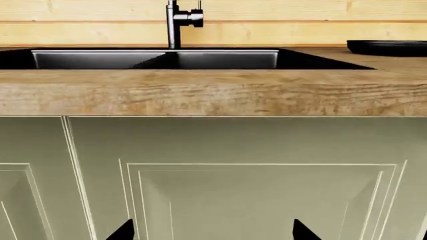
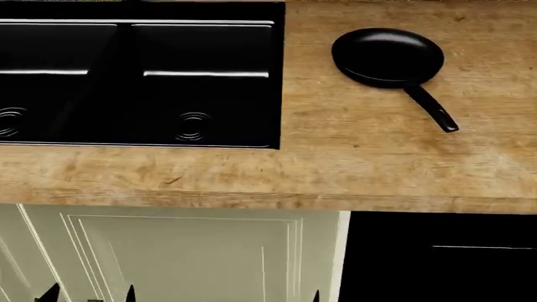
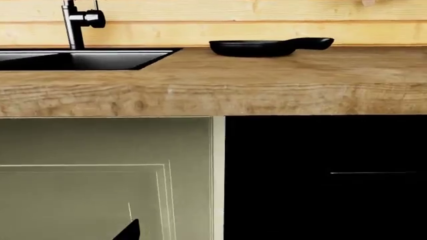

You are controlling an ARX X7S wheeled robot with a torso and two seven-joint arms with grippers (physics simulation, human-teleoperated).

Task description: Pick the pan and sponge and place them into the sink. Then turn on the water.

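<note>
The black pan (image 2: 388,55) sits on the wooden counter to the right of the sink (image 2: 210,94), its handle pointing to the front right. It also shows in both wrist views: pan (image 1: 387,47), pan (image 3: 257,48). The double-basin sink (image 1: 100,60) holds nothing, and no water shows at the faucet (image 1: 175,22). The sponge is out of view. My left gripper (image 1: 213,232) is open, low in front of the cabinet door. My right gripper (image 3: 213,232) is open too; one fingertip (image 3: 129,231) shows, the other is lost against the black panel.
The counter's front edge (image 2: 251,198) overhangs a pale green cabinet door (image 2: 176,258) and a black appliance front (image 2: 436,258). A wood-plank wall (image 3: 267,20) backs the counter. Both grippers hang below counter height.
</note>
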